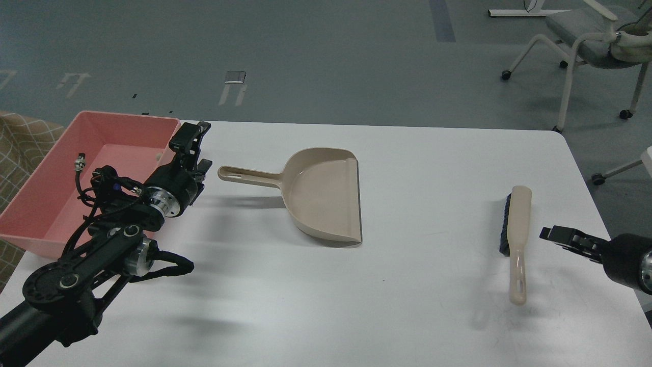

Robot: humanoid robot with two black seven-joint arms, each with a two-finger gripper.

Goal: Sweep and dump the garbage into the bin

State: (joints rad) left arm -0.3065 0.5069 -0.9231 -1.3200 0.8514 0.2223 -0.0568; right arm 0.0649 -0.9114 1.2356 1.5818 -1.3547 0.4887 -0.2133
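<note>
head view: smooth beige plastic dustpan, matte pink rectangular bin

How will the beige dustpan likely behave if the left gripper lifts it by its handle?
The dustpan looks like thin moulded plastic, so probably stiff and light. Its wide scoop sits far from the slim handle, so it may droop scoop-down. The smooth surface could slip in the left gripper, which is beside the handle end, not touching.

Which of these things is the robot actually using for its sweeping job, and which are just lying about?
For the job: dustpan, brush, pink bin, left gripper, right gripper. No garbage is visible on the table.

Just lying about: office chair on the floor, checked fabric beside the bin.
</note>
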